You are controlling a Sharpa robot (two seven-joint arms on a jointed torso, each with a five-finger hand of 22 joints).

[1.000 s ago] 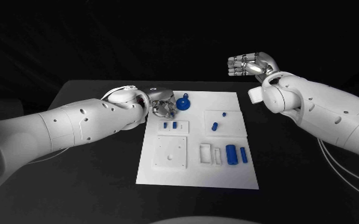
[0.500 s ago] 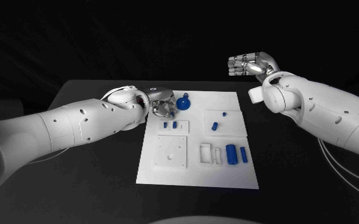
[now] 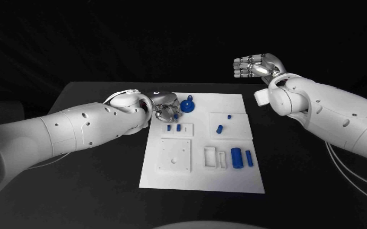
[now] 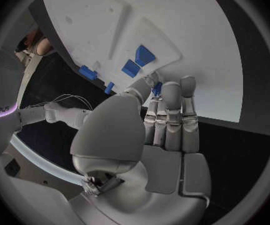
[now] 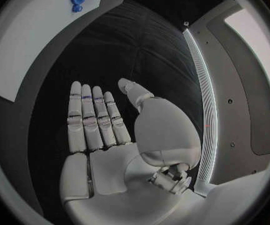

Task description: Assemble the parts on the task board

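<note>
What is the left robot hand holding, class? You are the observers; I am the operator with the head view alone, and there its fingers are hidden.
Observer: In the left wrist view, the left robot hand pinches a blue part at its fingertips.
Operator: Is the right robot hand carrying anything?
Observer: No. The right wrist view shows its palm bare and its fingers straight, holding nothing.

Head camera looks down on the black table (image 3: 99, 186) from above – whole task board (image 3: 200, 181) visible. Left wrist camera sits close behind its hand, facing the board (image 4: 191, 45); right wrist camera shares one board corner (image 5: 22, 40)
</note>
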